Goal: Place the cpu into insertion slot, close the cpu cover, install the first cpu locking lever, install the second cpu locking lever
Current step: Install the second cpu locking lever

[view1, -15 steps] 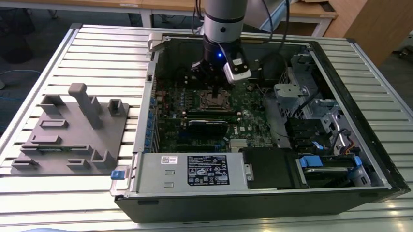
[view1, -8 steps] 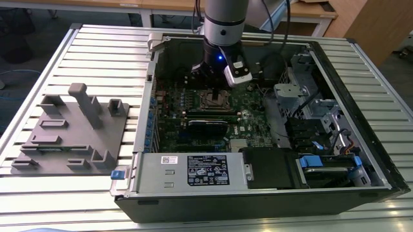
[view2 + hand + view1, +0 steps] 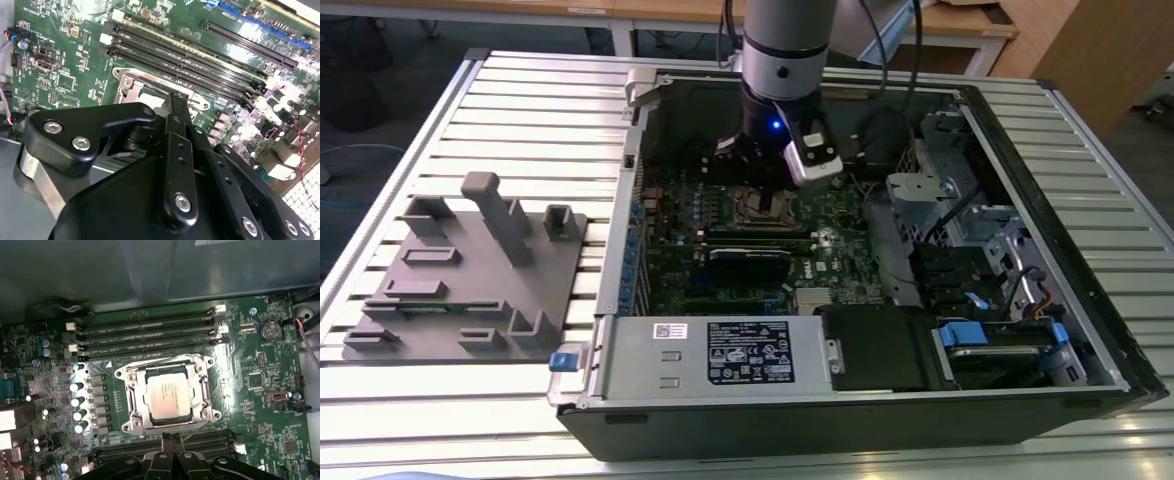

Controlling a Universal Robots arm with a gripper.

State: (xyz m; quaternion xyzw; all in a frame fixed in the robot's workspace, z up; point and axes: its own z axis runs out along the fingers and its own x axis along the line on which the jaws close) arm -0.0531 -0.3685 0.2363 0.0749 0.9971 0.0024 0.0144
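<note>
1. On the exterior view's left, a grey plastic fixture with upright pegs and pockets rests on the slatted tabletop, well apart from the work; nothing of the task lies on it as far as can be told

2. To the exterior view's right of it stands the open computer case with the green circuit board on its floor. The arm reaches down into the case, and the pincer hangs low over the board, just beside the square socket

3. In the first wrist view the cpu lies flat inside the insertion slot, its dull silver top facing up and sitting square with the rim. I judge the first step done

4. The cpu cover looks to be folded down around the chip, its silvery frame bordering the metal top on all sides, so the second step also seems done, though I cannot be sure it is pressed fully flat

5. The two locking levers are hard to make out along the frame's edges; I cannot tell whether either is hooked, so that part I judge to be the work in hand or left to do

6. In both wrist views the pincer has its fingers pressed together, tips side by side with nothing between them, poised at the socket's edge beside the long black memory slots
</note>
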